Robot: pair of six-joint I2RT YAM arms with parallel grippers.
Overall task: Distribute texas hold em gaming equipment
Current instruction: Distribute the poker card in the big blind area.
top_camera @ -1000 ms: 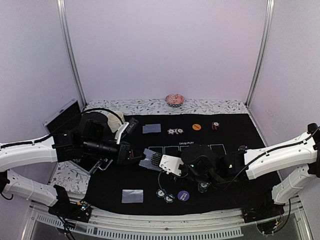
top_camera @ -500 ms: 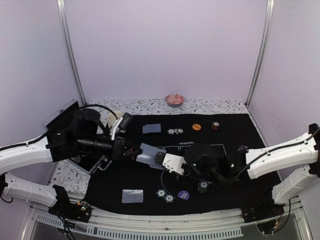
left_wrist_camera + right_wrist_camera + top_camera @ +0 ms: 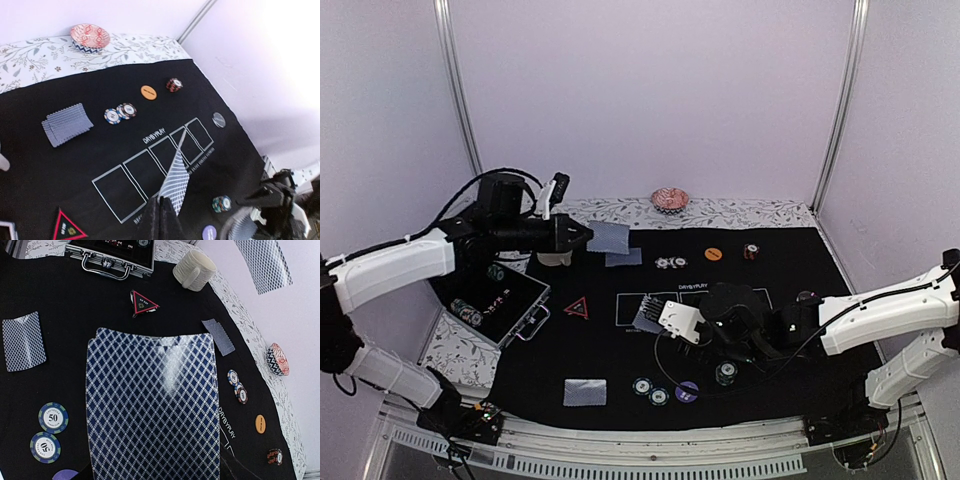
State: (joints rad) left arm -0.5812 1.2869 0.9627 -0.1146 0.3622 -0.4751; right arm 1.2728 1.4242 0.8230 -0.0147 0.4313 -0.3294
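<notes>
My left gripper [image 3: 588,238] is raised over the mat's far left, shut on one blue-grey-backed playing card [image 3: 611,237]; the wrist view shows that card [image 3: 175,180] edge-on, pinched between the fingers [image 3: 152,222]. My right gripper [image 3: 660,321] hovers over the mat's middle, holding the deck [image 3: 649,318], which fills its view [image 3: 152,410]. Card piles lie at far [image 3: 623,257] and near left [image 3: 584,392]. Poker chips [image 3: 670,263], an orange button [image 3: 713,254], a purple button [image 3: 687,392] and the red-outlined triangle [image 3: 577,308] rest on the mat.
An open metal case [image 3: 500,300] holding chips sits at the left edge. The cream mug [image 3: 195,269] stands behind it, partly hidden by my left arm in the top view. A pink dish [image 3: 670,199] sits at the back. Near chips [image 3: 650,391] lie beside the purple button.
My left gripper drew one card off the deck, then rose and swung back to the far left with it, uncovering the case and triangle. The right gripper shifted slightly right with the deck.
</notes>
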